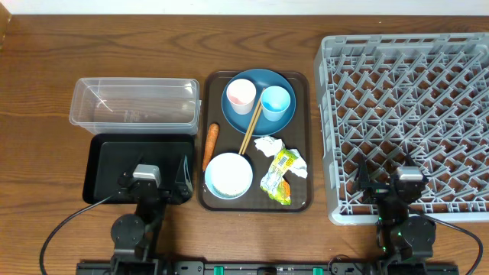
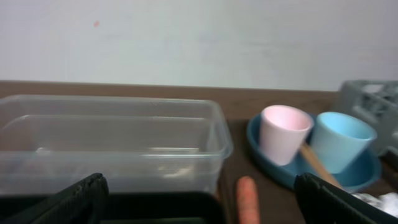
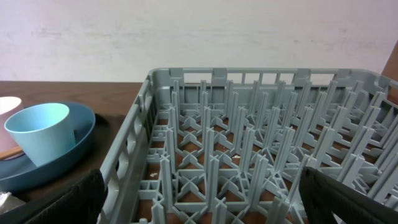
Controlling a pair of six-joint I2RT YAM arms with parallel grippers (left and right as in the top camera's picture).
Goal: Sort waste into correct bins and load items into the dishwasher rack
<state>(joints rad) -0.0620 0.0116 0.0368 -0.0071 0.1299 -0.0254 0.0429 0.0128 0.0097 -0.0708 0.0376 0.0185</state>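
Left tool (image 1: pixel 153 187) and right tool (image 1: pixel 399 191) spread wide, empty. Tissue (image 1: pixel 269 145): light, soft. Pinch its crumpled middle.

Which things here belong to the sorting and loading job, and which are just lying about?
Job: tissue, wrapper, carrot, clear container, black tray, plate, bowl, pink cup, blue cup, chopsticks, rack.

Not part of it: brown serving tray, table.

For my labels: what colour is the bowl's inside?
White inside the bowl; overhead view shows it best.
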